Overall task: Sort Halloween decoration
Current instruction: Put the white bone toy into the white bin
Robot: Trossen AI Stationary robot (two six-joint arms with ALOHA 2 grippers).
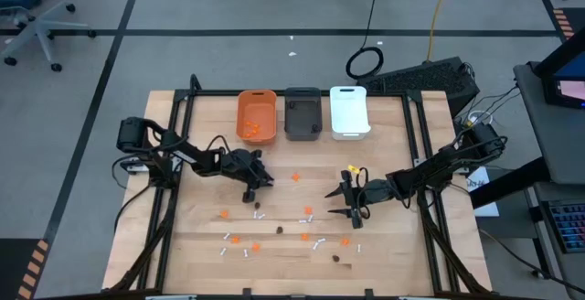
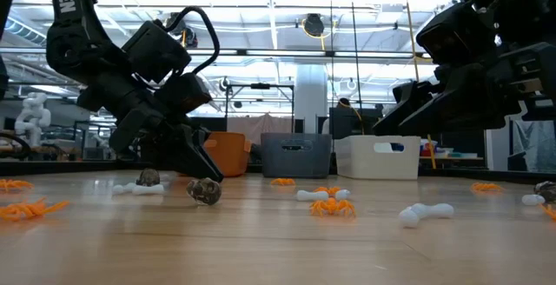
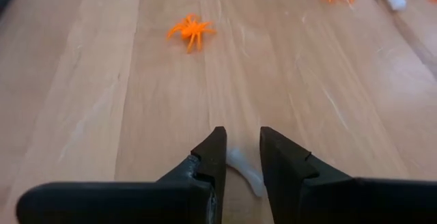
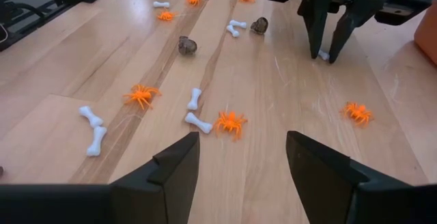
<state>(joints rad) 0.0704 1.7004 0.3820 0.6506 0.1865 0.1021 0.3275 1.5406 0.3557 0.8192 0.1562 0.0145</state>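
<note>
Left gripper (image 3: 237, 157) is closing around small white bone (image 3: 244, 171), likely light, rigid, slick; best pinched mid-shaft.

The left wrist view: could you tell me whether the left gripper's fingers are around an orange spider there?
No, the left gripper brackets a small white bone on the table, while the orange spider lies apart.

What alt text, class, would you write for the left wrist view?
The left gripper straddles a small white bone on the wooden table, fingers close around it. Orange spiders and another bone lie beyond.
</note>
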